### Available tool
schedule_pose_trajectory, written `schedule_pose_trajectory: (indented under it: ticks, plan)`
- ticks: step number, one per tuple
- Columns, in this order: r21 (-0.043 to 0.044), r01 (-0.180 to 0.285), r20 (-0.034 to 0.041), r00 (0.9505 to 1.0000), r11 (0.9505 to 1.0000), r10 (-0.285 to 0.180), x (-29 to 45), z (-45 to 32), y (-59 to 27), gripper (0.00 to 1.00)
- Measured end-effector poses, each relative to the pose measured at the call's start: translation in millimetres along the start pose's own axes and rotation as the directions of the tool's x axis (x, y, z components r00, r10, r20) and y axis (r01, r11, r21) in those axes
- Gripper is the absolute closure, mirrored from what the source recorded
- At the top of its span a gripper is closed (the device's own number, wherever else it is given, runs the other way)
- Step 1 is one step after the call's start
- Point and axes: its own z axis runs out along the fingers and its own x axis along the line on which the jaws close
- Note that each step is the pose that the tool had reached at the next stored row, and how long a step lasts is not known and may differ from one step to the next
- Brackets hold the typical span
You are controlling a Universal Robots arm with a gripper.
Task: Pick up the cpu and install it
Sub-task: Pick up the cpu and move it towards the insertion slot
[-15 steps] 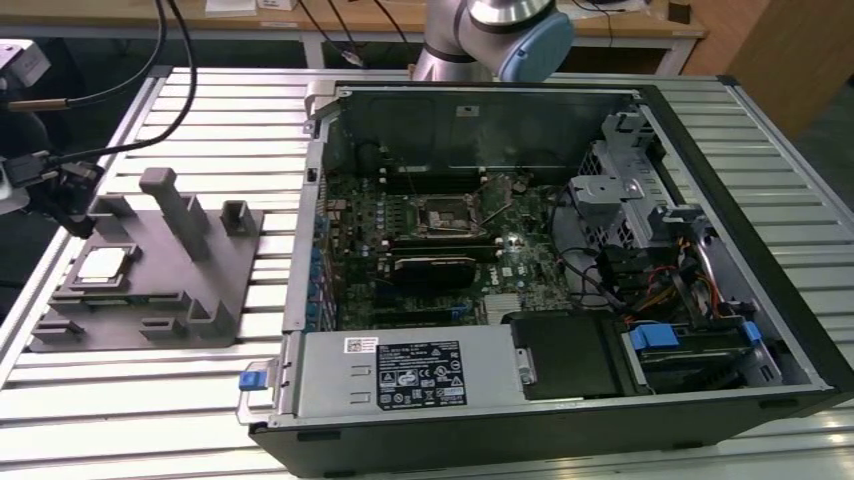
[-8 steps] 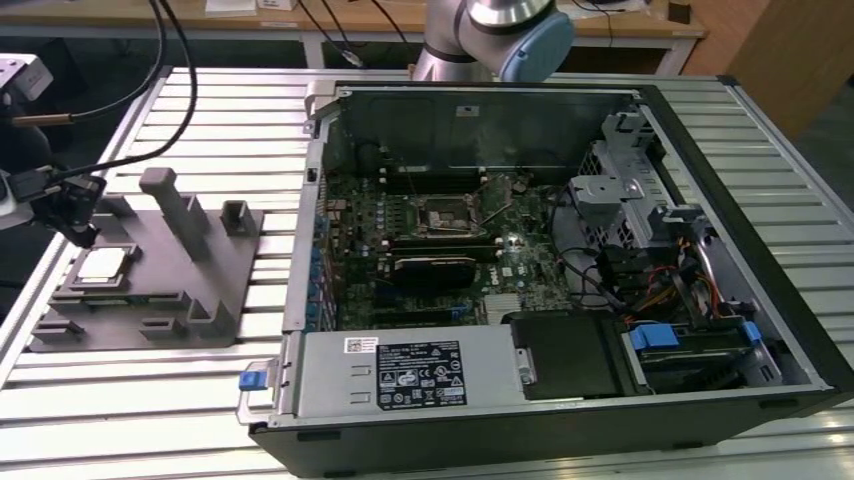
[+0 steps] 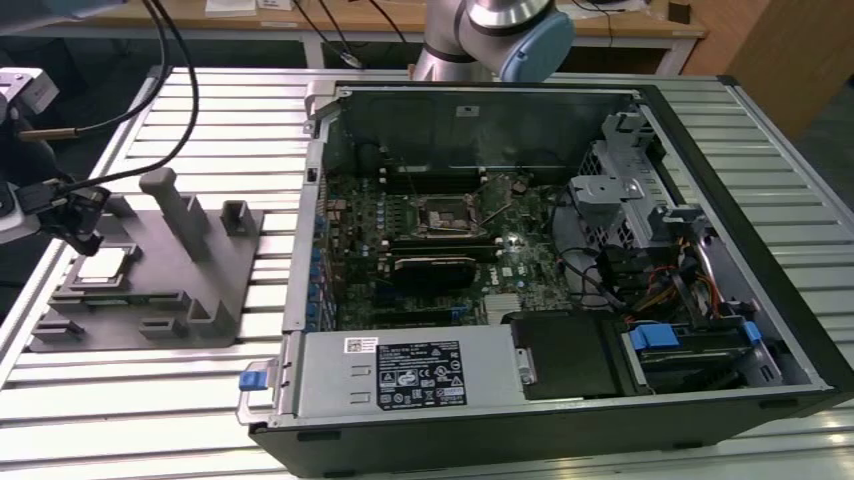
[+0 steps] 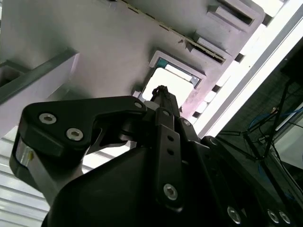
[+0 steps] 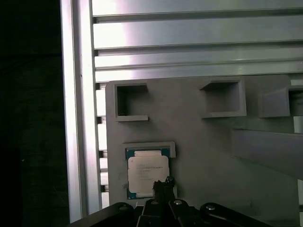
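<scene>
Pincer (image 5: 164, 183) hangs tip-down over the cpu (image 5: 146, 169).

I read the exterior view as looking down from high over the open computer case (image 3: 534, 250) and the grey fixture block (image 3: 147, 290), while both wrist views look from close at that block, sharing the cpu (image 5: 147, 172) in its recess.

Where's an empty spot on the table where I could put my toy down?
Bare table slats lie at the exterior view's lower left, in front of the grey fixture, and behind it, beside the computer case. Crowded: the fixture's corner, where the gripper is over the cpu.
</scene>
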Motion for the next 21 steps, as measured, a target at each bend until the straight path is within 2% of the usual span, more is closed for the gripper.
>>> schedule_pose_trajectory:
  ticks: [9, 14, 21]
  plan:
    - [0.0, 0.0, 0.0001, 1.0, 1.0, 0.0, 8.1, 16.1, -1.2, 0.89]
    - [-0.0001, 0.0, 0.0002, 1.0, 1.0, 0.0, 9.9, 25.3, -1.7, 0.89]
    - [-0.0004, 0.006, 0.0001, 1.0, 1.0, -0.006, 10.3, 30.3, 2.3, 0.89]
